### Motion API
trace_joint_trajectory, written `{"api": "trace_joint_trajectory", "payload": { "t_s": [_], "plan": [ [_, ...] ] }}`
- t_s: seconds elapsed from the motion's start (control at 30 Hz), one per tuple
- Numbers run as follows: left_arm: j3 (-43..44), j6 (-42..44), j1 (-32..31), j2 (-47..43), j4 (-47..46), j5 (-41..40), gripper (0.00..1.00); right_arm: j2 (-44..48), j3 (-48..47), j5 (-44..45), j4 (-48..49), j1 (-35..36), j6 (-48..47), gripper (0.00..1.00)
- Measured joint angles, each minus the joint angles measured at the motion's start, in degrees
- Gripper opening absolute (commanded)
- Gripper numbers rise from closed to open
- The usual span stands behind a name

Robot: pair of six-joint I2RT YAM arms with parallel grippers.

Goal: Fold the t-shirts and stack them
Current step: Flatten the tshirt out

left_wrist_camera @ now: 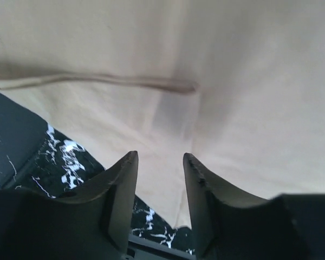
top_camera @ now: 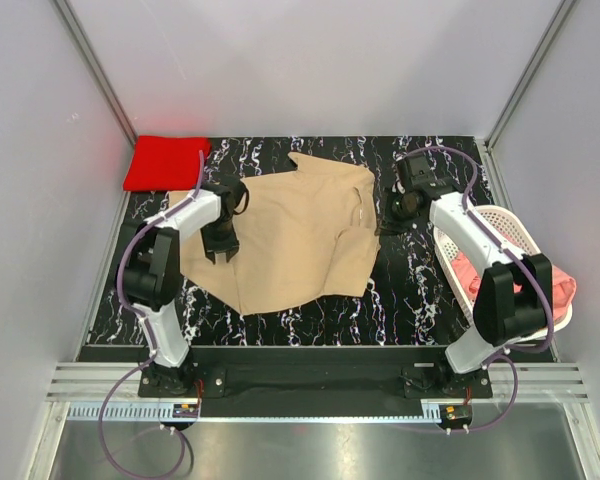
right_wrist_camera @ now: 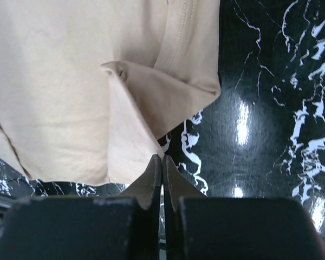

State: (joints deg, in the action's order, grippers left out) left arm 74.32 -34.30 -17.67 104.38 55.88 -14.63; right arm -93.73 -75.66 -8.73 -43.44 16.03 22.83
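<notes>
T-shirt of plain tan cloth (top_camera: 300, 235) lies spread on the black white-veined table (top_camera: 420, 290).
The left gripper (left_wrist_camera: 160, 157) hangs over its left edge, jaws apart and empty; the right gripper (right_wrist_camera: 161, 160) is at the right edge, jaws pressed together, cloth between them not certain. A folded bright red t-shirt (top_camera: 165, 163) lies at the far left corner, a salmon-pink t-shirt (top_camera: 563, 288) in the white plastic lattice basket (top_camera: 505, 215).

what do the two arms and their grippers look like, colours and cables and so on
The left arm and right arm both have white link shells between bulky black joints, on black bases. A thin purple cable loops along each. The left gripper and right gripper are black, each with two wedge-shaped fingers tapering to the tips. No markings are readable.
</notes>
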Motion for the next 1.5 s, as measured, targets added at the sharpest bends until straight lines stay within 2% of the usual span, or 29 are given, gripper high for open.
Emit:
{"api": "trace_joint_trajectory", "payload": {
  "t_s": [0.2,0.53,1.17,1.27,1.37,1.5],
  "plan": [
    [3.1,0.3,3.5,5.5,-0.2,-0.9,0.37,4.3,3.8,0.0,-1.0,0.0,0.4,0.0],
    [3.3,0.4,3.4,5.5,-2.9,1.1,0.42,4.5,5.6,-0.1,-1.5,0.0,0.5,0.0],
    [4.7,0.5,3.4,8.1,-3.9,2.6,0.42,3.6,5.6,-1.0,-1.4,0.0,0.5,0.0],
    [4.7,0.9,3.4,8.5,-4.3,2.6,0.38,3.6,5.6,-1.0,-1.4,0.0,0.5,0.0],
    [4.7,1.2,3.4,8.6,-4.6,2.6,0.26,3.6,5.6,-1.0,-1.4,0.0,0.5,0.0],
    [4.7,1.7,3.4,8.6,-4.6,2.4,0.22,3.6,5.6,-1.0,-1.4,0.0,0.6,0.0]
  ]
}}
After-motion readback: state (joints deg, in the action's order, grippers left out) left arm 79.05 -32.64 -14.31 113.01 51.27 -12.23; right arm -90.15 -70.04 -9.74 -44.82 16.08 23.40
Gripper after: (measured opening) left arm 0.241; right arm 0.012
